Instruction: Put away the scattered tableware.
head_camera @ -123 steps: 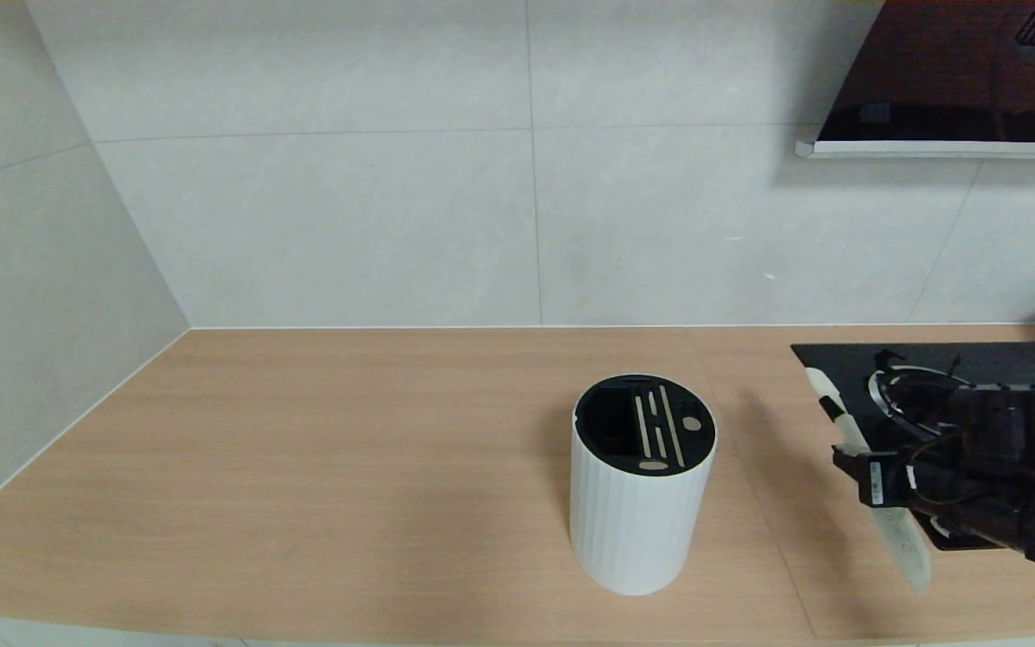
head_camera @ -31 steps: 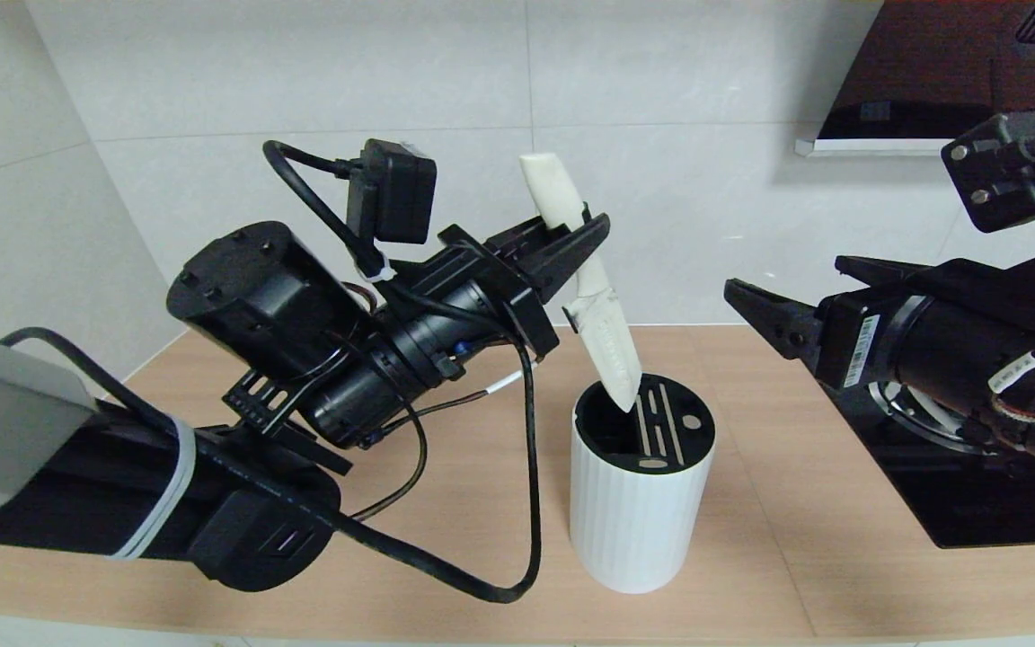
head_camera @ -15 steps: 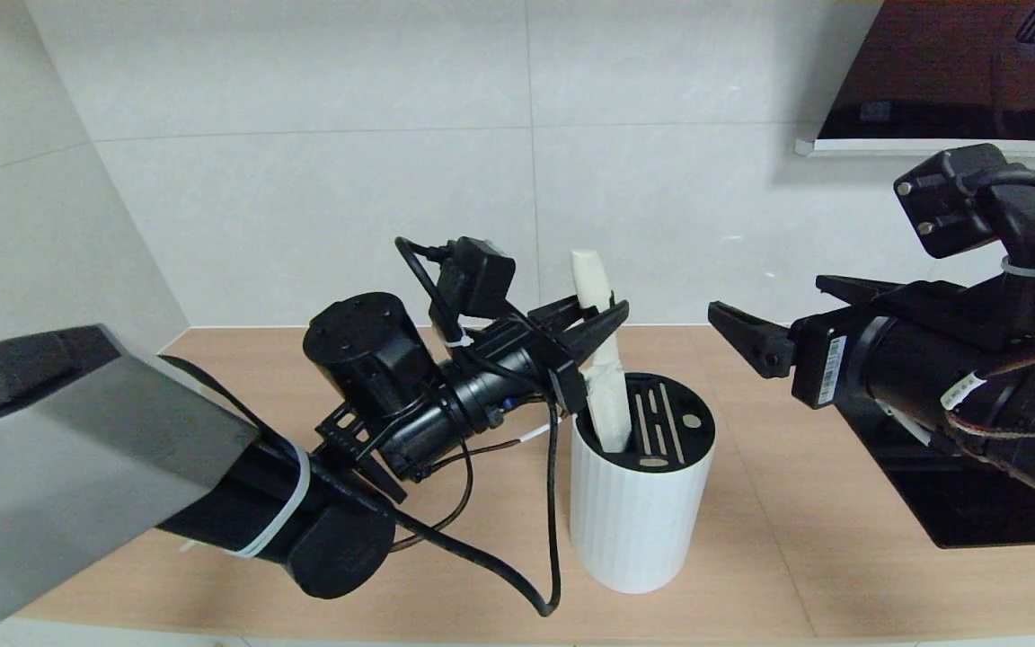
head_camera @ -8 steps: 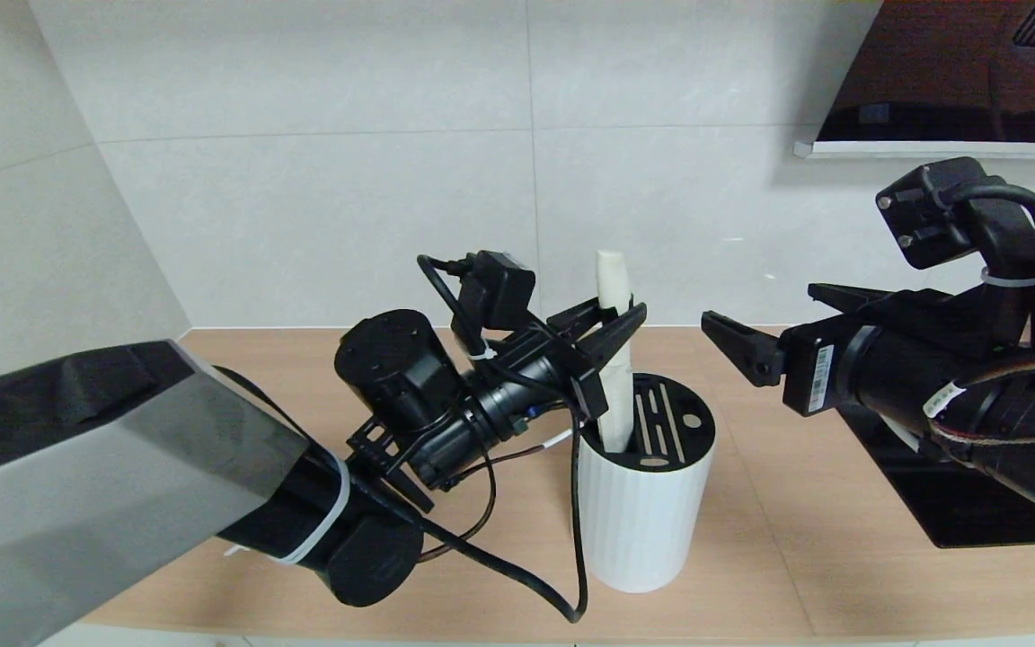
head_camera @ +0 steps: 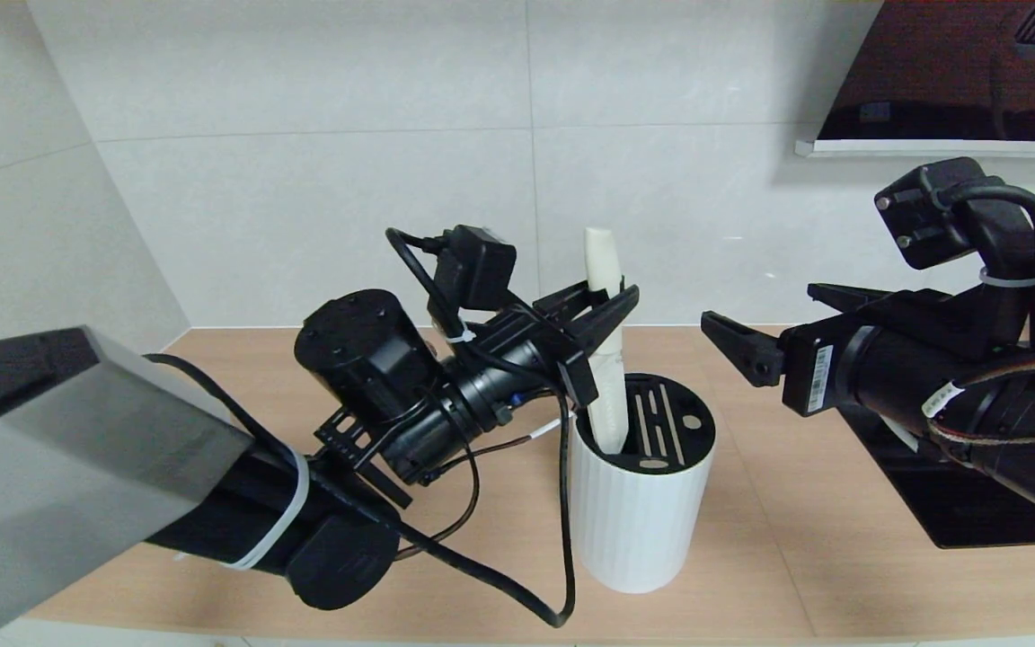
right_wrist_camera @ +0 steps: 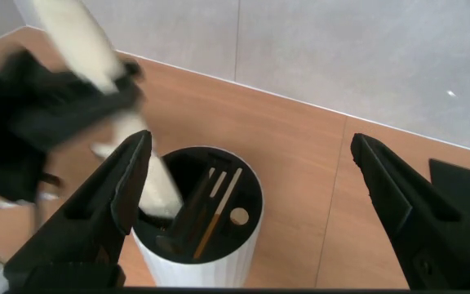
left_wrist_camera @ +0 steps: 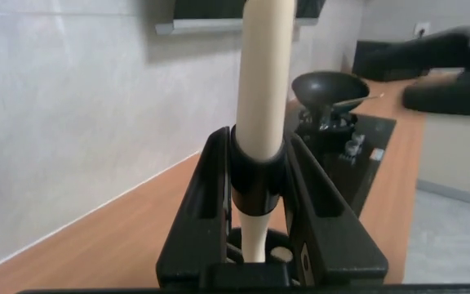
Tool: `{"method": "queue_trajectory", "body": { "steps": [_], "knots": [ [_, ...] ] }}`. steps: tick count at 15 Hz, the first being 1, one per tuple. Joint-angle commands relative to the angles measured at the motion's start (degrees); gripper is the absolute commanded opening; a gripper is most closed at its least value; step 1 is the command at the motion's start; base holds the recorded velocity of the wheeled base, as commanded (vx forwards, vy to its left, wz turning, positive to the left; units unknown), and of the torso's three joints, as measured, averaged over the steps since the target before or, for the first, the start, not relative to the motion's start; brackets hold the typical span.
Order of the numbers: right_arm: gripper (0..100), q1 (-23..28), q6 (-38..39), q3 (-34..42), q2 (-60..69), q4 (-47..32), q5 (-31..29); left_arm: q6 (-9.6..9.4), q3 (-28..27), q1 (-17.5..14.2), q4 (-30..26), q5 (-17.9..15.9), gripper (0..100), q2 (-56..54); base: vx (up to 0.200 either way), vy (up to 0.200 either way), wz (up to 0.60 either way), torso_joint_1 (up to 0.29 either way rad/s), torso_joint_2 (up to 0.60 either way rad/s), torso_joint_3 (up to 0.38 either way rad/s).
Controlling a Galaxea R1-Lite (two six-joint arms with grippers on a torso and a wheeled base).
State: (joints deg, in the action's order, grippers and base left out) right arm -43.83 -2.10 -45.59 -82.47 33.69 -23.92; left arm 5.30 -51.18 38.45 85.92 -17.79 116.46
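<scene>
Knife (head_camera: pixel 609 395) stands nearly upright, tip down in the wide left opening of the white holder (head_camera: pixel 639 521) on the counter (head_camera: pixel 796 557). My left hand (head_camera: pixel 612 296) clamps its handle directly above, and my right hand (head_camera: pixel 759 304) hangs open just right of the holder.

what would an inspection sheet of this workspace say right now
surface: wooden countertop, with the holder standing near its front edge
job's things: white knife blade-down in the wide opening of the white holder, not in the narrow slots, handle sticking up
clutter: nothing seen
grippers: left gripper shut on the knife handle; right gripper open and empty, level with the handle beside the holder
cables: black cable hangs from the left arm in a loop next to the holder
surroundings: tiled wall, black cooktop, range hood
</scene>
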Motion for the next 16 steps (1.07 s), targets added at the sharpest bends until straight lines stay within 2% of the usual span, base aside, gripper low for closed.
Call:
{"method": "queue_trajectory", "body": {
  "steps": [1,4,7,16],
  "knots": [
    [100,0.0,0.0,0.0,-0.1,0.1,0.0,0.06,0.8,0.8,0.4,0.0,0,-3.1,0.000,0.000,0.00,0.000,0.00,0.000],
    [100,0.0,0.0,0.1,-0.1,0.1,0.0,0.32,2.0,2.0,0.3,-0.2,0,-2.3,0.000,0.000,0.00,0.000,0.00,0.000],
    [100,0.0,0.0,0.0,-0.1,0.1,0.0,1.64,2.1,2.2,0.0,-0.4,0,1.1,0.000,0.000,0.00,0.000,0.00,0.000],
    [100,0.0,0.0,0.1,-0.1,0.1,0.0,1.73,1.3,2.2,0.1,-0.5,0,5.6,0.000,0.000,0.00,0.000,0.00,0.000]
  ]
}}
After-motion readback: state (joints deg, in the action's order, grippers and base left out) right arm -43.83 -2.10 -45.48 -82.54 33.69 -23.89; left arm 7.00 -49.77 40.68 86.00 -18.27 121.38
